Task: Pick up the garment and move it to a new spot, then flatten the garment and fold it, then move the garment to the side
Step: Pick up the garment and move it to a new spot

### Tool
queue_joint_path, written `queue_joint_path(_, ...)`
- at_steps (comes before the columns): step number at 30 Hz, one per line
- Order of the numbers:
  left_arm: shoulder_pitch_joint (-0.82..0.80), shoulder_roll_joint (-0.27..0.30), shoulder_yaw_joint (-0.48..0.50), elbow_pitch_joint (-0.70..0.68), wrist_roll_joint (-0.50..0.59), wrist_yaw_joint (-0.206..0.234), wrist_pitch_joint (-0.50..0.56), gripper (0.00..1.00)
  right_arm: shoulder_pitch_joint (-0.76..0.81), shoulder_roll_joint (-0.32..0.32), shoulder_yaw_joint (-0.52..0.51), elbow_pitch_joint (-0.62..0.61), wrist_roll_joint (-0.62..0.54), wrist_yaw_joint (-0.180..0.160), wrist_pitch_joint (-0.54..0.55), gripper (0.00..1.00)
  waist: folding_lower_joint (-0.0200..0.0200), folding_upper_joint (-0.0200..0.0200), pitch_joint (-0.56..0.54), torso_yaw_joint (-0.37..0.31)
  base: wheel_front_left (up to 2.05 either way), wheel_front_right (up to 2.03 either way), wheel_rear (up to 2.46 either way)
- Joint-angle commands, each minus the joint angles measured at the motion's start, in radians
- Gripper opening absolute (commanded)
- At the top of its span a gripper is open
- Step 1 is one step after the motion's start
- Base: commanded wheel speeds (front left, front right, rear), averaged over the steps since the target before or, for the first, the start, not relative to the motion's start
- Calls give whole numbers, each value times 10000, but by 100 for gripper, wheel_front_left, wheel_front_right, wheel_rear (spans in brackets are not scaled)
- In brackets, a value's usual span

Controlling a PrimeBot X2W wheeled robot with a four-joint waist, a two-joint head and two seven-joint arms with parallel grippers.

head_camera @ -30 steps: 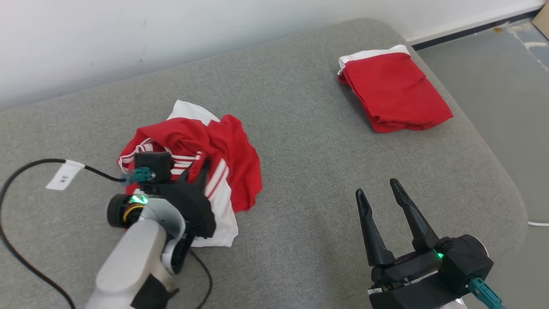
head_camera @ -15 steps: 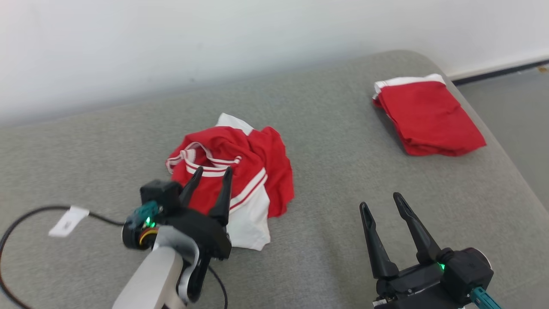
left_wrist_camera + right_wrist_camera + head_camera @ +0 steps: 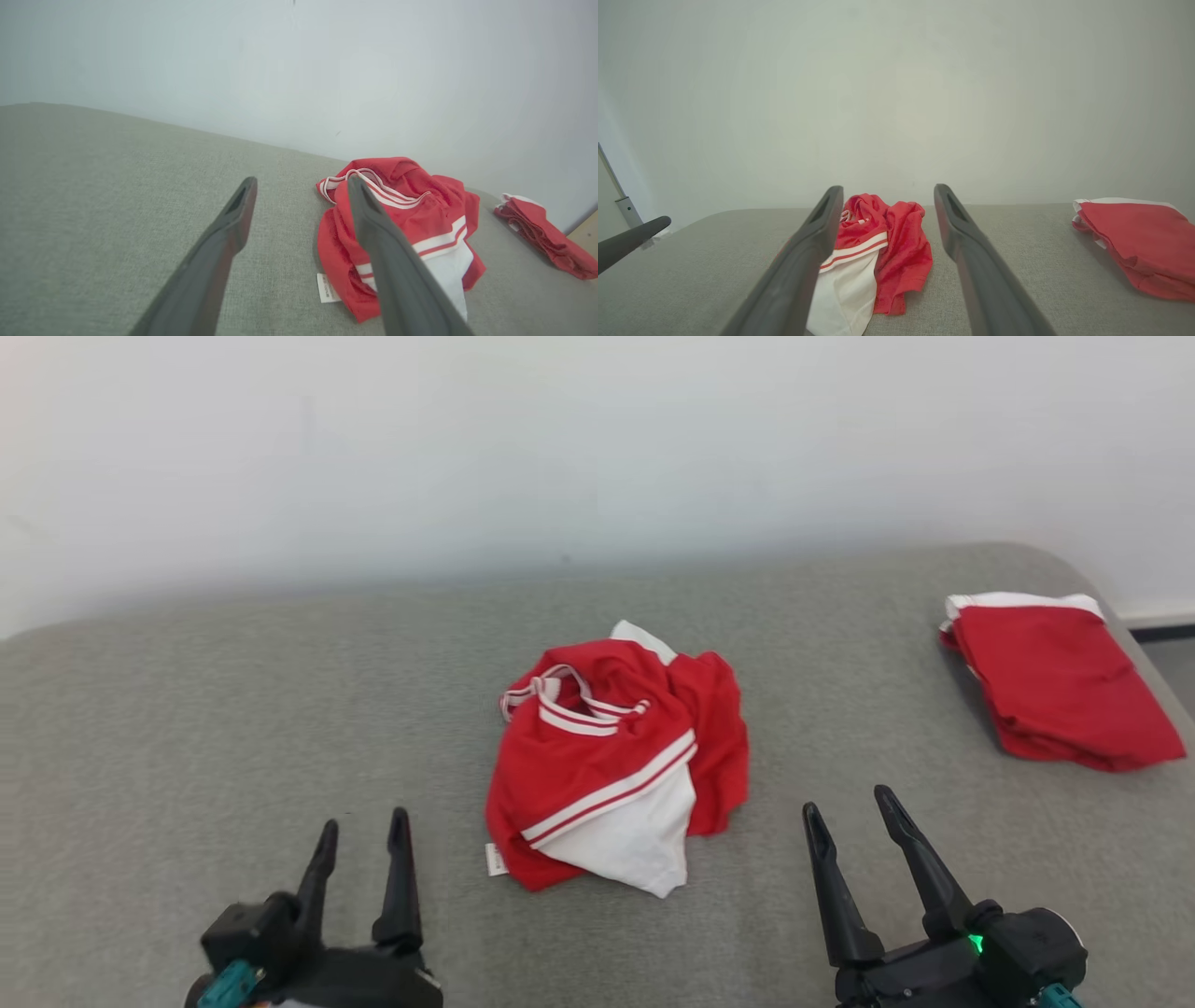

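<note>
A crumpled red and white garment (image 3: 616, 765) with striped trim lies in a heap at the middle of the grey cushion (image 3: 233, 709). It also shows in the left wrist view (image 3: 402, 224) and the right wrist view (image 3: 878, 252). My left gripper (image 3: 362, 829) stands open at the lower left, apart from the heap, with nothing between its fingers (image 3: 233, 219). My right gripper (image 3: 848, 809) is open at the lower right, also clear of the cloth, its fingers (image 3: 822, 224) empty.
A folded red garment with a white edge (image 3: 1060, 686) lies at the cushion's far right, seen too in the right wrist view (image 3: 1134, 238). A pale wall (image 3: 560, 448) runs behind the cushion. A strip of floor (image 3: 1172, 658) shows at the right edge.
My left gripper opened, let go of the crumpled garment and drew back to the lower left. The head camera has turned, so the whole scene has shifted right and down.
</note>
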Motion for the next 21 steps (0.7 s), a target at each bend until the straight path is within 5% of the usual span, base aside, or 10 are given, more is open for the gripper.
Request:
queue_joint_path(1,413,111,142,-393,317,163,-88,100,146,28,-87,4,-13,-25,-8,100,2,1,-412,656,0,0,0)
queue_joint_path(8,1812,138,1155,-2071,1520,221,-102,100,426,91,-335,82,-184,-25,-8,100,2,1,-675,953,0,0,0)
queue_joint_path(21,3569,-604,2636,-2889,3529,-1397,-107,100,1094,132,-603,425,-417,-25,-6,100,2,1,-1056,833,0,0,0)
